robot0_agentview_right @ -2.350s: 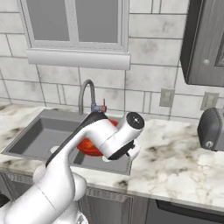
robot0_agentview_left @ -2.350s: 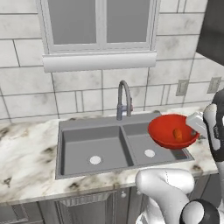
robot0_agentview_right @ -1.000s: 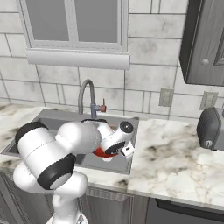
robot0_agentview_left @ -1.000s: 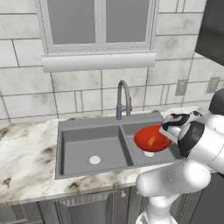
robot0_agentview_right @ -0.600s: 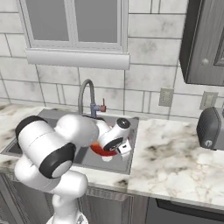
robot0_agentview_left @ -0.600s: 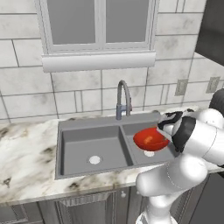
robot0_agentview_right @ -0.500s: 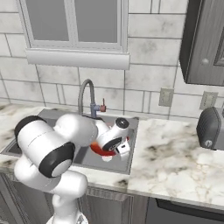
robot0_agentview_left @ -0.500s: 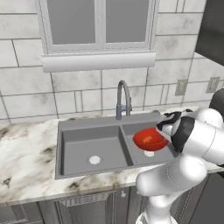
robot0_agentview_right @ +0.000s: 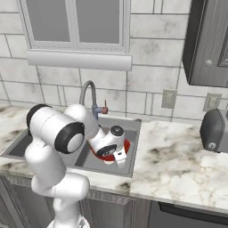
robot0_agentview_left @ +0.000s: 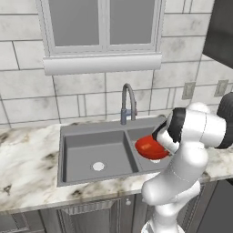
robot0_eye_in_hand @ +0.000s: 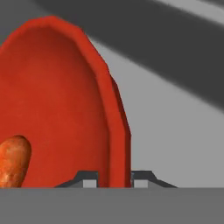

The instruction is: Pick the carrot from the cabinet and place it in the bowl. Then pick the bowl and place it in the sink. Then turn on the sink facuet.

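Jaws clenched on the bowl [robot0_eye_in_hand: 57,100] rim, carrot [robot0_eye_in_hand: 13,159] inside; we hold it low in the sink [robot0_agentview_left: 91,150] right basin so release won't spill it.

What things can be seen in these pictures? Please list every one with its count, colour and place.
bowl: one, red, held over the right basin of the sink
carrot: one, orange, inside the bowl
sink: one, grey, two basins, set in the counter
faucet: one, grey, behind the sink
counter: one, pale marble
window: one, above the sink
cabinet: one, dark grey, upper right
toaster: one, grey, right end of counter
gripper: one, dark fingers shut on the bowl's rim
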You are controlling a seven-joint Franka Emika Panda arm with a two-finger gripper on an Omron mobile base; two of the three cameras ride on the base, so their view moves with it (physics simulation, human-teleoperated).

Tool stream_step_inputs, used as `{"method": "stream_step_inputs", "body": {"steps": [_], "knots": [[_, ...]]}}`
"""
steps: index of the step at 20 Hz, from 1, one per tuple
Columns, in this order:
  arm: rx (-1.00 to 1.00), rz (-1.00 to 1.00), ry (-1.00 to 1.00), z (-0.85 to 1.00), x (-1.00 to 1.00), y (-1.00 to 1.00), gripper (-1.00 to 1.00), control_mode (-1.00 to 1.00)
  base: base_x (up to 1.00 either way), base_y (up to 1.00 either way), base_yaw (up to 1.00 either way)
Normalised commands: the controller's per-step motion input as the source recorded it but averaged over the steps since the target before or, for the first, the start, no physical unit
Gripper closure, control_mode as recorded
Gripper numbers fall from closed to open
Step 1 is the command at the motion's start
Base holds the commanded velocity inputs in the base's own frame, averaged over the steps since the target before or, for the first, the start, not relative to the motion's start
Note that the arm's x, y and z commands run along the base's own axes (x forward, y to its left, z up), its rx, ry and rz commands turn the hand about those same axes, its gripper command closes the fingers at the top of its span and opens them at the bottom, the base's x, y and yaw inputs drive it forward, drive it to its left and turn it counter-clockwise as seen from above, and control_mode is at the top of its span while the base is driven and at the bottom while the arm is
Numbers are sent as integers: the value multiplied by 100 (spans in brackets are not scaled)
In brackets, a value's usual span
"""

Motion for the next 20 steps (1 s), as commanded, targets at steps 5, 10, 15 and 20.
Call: {"method": "stream_step_inputs", "body": {"steps": [5, 10, 15, 20], "knots": [[0, -1, 0, -47, 32, 0, 100, -100, 0, 0, 0], [0, 0, 0, -40, 8, 0, 100, -100, 0, 0, 0], [0, 0, 0, 0, 0, 0, -100, -100, 0, 0, 0], [1, 0, 0, 73, -6, 0, -100, -100, 0, 0, 0]]}}
